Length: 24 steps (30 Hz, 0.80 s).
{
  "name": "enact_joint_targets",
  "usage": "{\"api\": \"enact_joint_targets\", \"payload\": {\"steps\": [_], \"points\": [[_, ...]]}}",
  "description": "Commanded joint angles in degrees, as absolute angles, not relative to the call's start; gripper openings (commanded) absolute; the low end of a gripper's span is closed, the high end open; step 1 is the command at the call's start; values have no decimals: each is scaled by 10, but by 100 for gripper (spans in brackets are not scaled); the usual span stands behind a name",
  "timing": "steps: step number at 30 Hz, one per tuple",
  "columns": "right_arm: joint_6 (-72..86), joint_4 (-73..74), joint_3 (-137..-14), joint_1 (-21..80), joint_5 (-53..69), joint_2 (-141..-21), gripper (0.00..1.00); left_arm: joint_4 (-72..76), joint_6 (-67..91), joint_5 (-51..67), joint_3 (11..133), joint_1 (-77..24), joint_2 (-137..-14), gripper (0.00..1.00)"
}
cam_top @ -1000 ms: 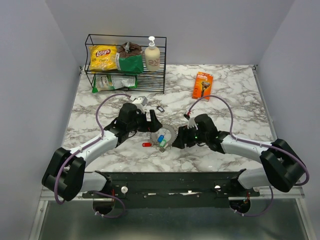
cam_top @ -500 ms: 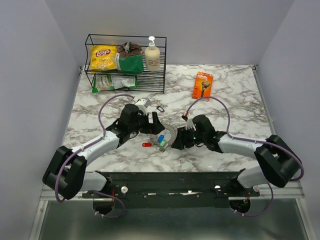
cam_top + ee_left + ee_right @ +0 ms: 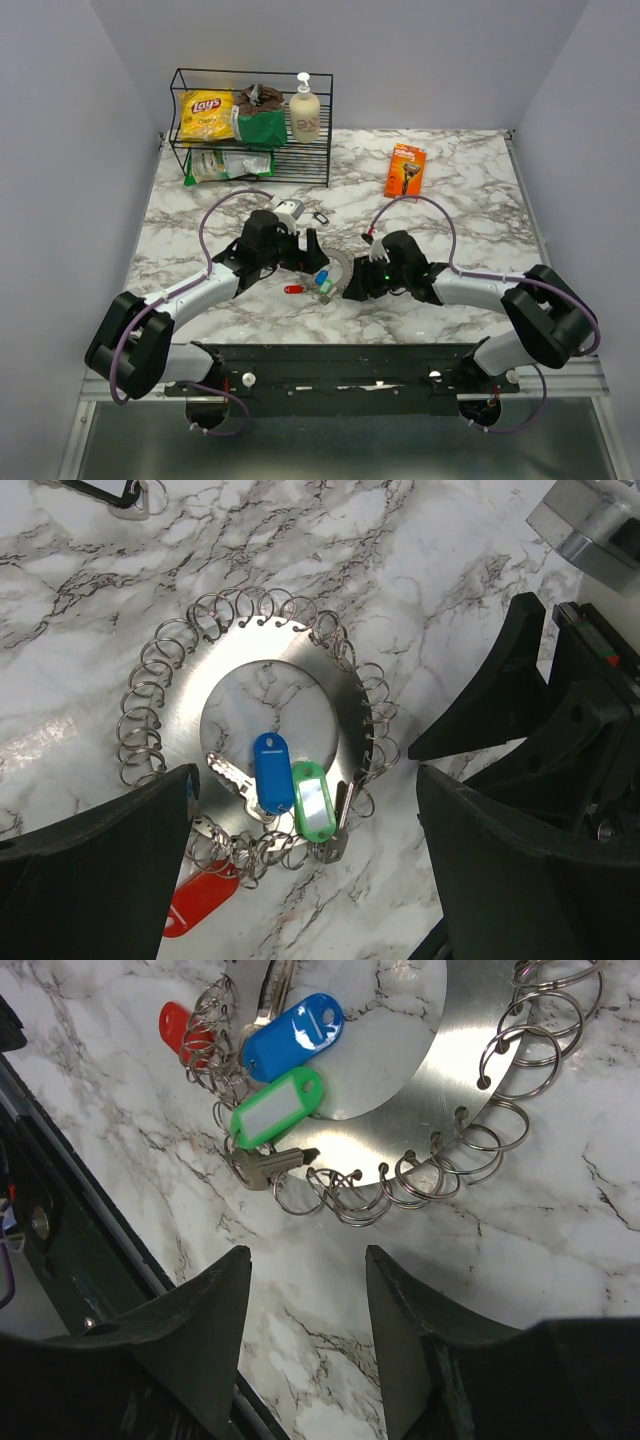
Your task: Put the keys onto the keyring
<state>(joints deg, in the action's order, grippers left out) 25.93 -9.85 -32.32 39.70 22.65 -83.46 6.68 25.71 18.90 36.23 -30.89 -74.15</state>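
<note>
Left claw (image 3: 305, 775) hangs spread to its widest over the keyring (image 3: 180, 715), holding nothing. One finger sits past the ring's left rim and the other past its right. Straddling it like this looks meant to steady the ring while the other arm works.

The right claw (image 3: 307, 1260) is about half open and also empty. It is aimed at the near rim, just beside the green-tagged key (image 3: 275, 1108), probably the next piece to be handled.

The keyring lies flat on the marble table (image 3: 470, 200), mid-width and nearer the front edge, between the two claws. It is a steel disc edged with wire split rings. The blue-tagged key (image 3: 270, 772) and the green one lie across its near side. The red-tagged key (image 3: 200, 905) rests just outside the rim, and whether each is threaded I cannot tell.

The tags' label windows look blank. In the wire rack (image 3: 300, 163) at the back left corner, the yellow chip bag (image 3: 205, 112) reads "Lay's". Print on the pump bottle (image 3: 305, 112) and the orange razor pack (image 3: 405, 170) is too small to read.
</note>
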Motion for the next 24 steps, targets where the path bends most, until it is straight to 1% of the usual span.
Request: {"api": "enact_joint_targets", "payload": {"steps": [1,16,24], "points": [[259,-108,-338,403,238,-852,57,61,243,200,354,-313,-738,98],[294,-149,-330,406,215,-875,56,64,250,198,338,-315,-716,98],[311,-154,-330,407,200,-859,56,61,244,198,330,-315,-704,97]]}}
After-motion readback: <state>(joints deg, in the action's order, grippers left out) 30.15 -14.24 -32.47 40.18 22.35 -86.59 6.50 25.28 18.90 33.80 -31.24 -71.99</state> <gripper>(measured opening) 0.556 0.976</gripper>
